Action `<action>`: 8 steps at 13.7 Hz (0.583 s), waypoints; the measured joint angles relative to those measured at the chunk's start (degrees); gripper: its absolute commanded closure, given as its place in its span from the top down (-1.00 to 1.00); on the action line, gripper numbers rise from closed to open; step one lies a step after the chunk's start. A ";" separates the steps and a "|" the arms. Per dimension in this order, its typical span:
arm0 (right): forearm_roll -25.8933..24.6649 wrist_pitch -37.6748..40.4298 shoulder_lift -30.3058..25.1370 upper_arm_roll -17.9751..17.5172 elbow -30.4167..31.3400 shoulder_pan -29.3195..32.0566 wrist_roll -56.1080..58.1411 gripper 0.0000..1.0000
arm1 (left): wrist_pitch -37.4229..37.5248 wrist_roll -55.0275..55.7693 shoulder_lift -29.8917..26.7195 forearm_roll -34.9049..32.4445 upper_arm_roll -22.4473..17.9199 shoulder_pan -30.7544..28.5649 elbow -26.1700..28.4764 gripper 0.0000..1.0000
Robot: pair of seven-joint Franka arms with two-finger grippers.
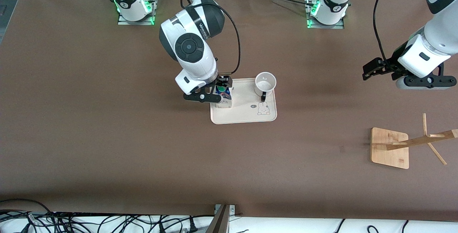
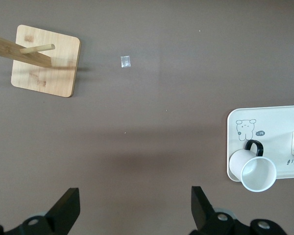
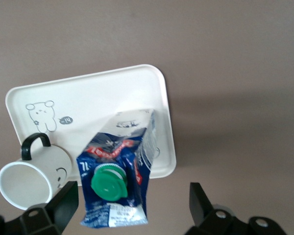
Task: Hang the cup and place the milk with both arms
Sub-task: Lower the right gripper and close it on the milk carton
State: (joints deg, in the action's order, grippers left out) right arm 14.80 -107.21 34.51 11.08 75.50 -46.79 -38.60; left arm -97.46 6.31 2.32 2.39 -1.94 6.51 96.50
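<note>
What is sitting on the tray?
On the tray stand the milk and the cup, apart. The open right pincer hangs over the milk, hiding much of it from the front.

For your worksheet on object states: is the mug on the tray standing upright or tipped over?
Upright. The mug stands on the tray with its open, empty mouth facing up, its handle at its side.

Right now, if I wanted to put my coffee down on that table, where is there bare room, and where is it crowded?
Bare brown table runs wide between the tray and the wooden rack, and along the edge nearest the front camera. The tray is crowded: the milk and the cup stand on it, with the open right gripper over the milk. The open left gripper hangs over bare table.
</note>
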 measured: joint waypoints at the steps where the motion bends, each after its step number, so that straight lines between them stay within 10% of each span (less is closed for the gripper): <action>1: 0.21 -0.49 0.28 -0.04 -0.16 -0.31 0.00 1.00 | 0.00 0.00 0.14 0.00 0.01 0.00 0.00 1.00; 8: 0.28 -0.71 1.47 -0.03 -0.44 -2.16 -0.07 1.00 | 0.00 0.00 0.68 0.00 0.01 -0.01 0.00 1.00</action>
State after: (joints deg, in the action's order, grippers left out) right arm 15.08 -107.92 35.97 11.05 75.06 -48.95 -38.67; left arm -97.47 6.31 3.00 2.39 -1.93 6.50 96.50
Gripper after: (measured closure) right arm 0.000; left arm 0.000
